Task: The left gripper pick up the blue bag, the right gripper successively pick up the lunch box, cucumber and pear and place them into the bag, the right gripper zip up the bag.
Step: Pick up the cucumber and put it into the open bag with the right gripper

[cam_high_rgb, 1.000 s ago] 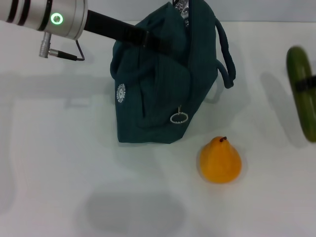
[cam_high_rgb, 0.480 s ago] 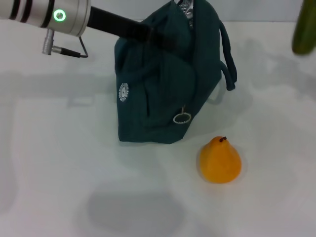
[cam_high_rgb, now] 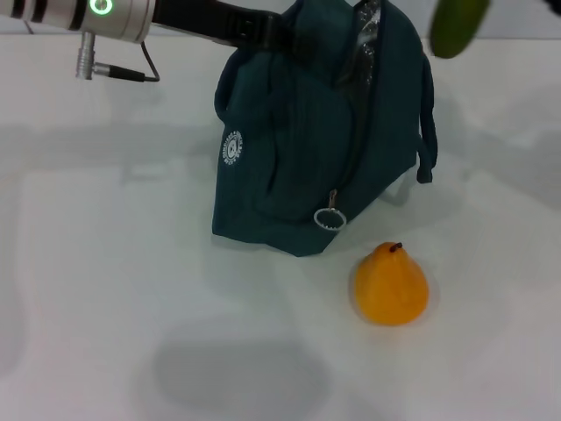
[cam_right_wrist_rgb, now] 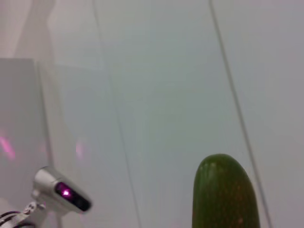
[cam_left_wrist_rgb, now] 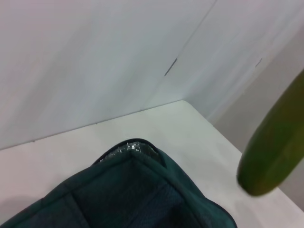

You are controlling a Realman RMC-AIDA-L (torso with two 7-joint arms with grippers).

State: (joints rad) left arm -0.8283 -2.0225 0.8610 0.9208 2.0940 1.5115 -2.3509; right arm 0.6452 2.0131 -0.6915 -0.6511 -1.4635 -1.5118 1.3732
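Note:
The blue bag [cam_high_rgb: 307, 140] stands tilted on the white table, its top open and showing foil lining [cam_high_rgb: 364, 35]. My left gripper [cam_high_rgb: 266, 32] is shut on the bag's upper edge. In the left wrist view the bag [cam_left_wrist_rgb: 128, 194] fills the lower part. The cucumber [cam_high_rgb: 457, 24] hangs in the air just above and right of the bag's opening; it also shows in the left wrist view [cam_left_wrist_rgb: 275, 147] and the right wrist view [cam_right_wrist_rgb: 225, 192]. It is carried by my right gripper, whose fingers are out of frame. The pear [cam_high_rgb: 390, 285] sits in front of the bag. The lunch box is out of view.
The bag's metal zip pull ring [cam_high_rgb: 327, 218] hangs at its front corner, close to the pear. One strap handle [cam_high_rgb: 427, 132] droops on the bag's right side. The left arm's silver wrist [cam_high_rgb: 96, 17] reaches in from the upper left.
The cucumber has risen off the right side and travelled left to above the bag's opening. The bag has shifted right and tilted as the left arm moved up.

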